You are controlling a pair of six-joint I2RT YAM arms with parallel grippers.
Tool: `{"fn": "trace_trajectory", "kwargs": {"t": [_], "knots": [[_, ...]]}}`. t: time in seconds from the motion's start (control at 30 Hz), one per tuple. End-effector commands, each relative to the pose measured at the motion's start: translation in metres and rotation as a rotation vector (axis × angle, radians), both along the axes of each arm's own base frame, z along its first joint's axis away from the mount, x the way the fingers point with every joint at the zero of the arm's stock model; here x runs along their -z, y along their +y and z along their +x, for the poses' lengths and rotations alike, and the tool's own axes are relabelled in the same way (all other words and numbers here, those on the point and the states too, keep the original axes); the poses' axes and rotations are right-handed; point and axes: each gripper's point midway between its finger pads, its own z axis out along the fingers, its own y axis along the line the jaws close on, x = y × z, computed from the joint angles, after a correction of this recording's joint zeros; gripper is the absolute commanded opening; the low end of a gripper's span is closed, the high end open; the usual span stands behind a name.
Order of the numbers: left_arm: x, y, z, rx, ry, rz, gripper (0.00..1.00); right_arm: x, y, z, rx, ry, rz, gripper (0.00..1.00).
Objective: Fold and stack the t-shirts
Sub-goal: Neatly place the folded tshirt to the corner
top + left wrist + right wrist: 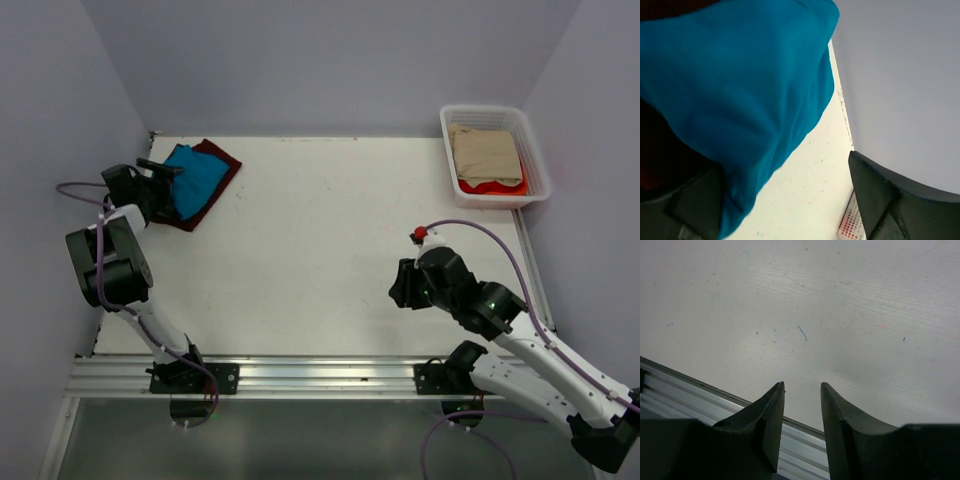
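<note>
The teal-blue t-shirt lies folded on the dark maroon t-shirt in the far left corner of the table. My left gripper is at the pile's left edge, open. In the left wrist view the teal-blue t-shirt fills the upper left and hangs in front of the left finger. The right finger stands well apart, with bare table in between, so the left gripper grips nothing. My right gripper hovers near the front right, and in its wrist view the right gripper is open on nothing.
A white basket at the back right holds a beige cloth over a red one. Grey walls close in the left, back and right. An aluminium rail runs along the near edge.
</note>
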Motion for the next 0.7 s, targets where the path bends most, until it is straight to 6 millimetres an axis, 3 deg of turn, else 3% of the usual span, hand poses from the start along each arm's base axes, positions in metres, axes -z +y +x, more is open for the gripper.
{"fn": "trace_trajectory", "kwargs": {"t": [0.0,0.03,0.1,0.13,0.2,0.23,0.37,0.4,0.47,0.5,0.53,0.57,0.6,0.67], "knots": [[-0.038,0.020,-0.022,-0.149,-0.006,0.095,1.00,-0.002,0.006,0.004,-0.026,-0.021,0.013,0.41],[-0.058,0.021,-0.029,-0.169,-0.036,0.119,1.00,-0.001,0.007,0.004,-0.027,-0.018,0.012,0.41],[-0.068,0.024,-0.039,-0.206,-0.043,0.145,1.00,-0.001,0.007,0.004,-0.028,-0.018,0.010,0.42],[-0.092,0.023,-0.044,-0.218,-0.097,0.167,1.00,-0.001,0.007,0.004,-0.027,-0.019,0.010,0.42],[-0.110,0.022,-0.049,-0.231,-0.143,0.187,1.00,-0.002,0.007,0.004,-0.028,-0.022,0.014,0.42],[-0.132,0.022,-0.051,-0.233,-0.204,0.209,1.00,-0.002,0.006,0.003,-0.029,-0.024,0.017,0.41],[-0.162,0.020,-0.043,-0.200,-0.292,0.251,0.99,-0.004,0.006,0.003,-0.027,-0.032,0.027,0.34],[-0.165,0.020,-0.039,-0.185,-0.311,0.257,0.95,-0.004,0.006,0.003,-0.027,-0.032,0.026,0.26],[-0.171,0.012,-0.024,-0.116,-0.384,0.234,0.72,-0.004,0.006,0.003,-0.021,-0.033,0.027,0.16],[-0.162,0.010,-0.010,-0.079,-0.412,0.224,0.58,-0.004,0.006,0.003,-0.020,-0.031,0.027,0.05],[-0.155,0.003,-0.003,-0.019,-0.405,0.190,0.36,-0.003,0.006,0.003,-0.020,-0.030,0.026,0.00],[-0.167,0.001,0.009,0.019,-0.439,0.180,0.24,-0.003,0.006,0.003,-0.020,-0.026,0.025,0.00],[-0.137,0.002,0.025,0.055,-0.397,0.144,0.02,-0.002,0.005,0.003,-0.019,-0.026,0.023,0.00],[-0.129,0.000,0.043,0.104,-0.390,0.118,0.00,-0.002,0.006,0.003,-0.016,-0.023,0.025,0.00]]}}
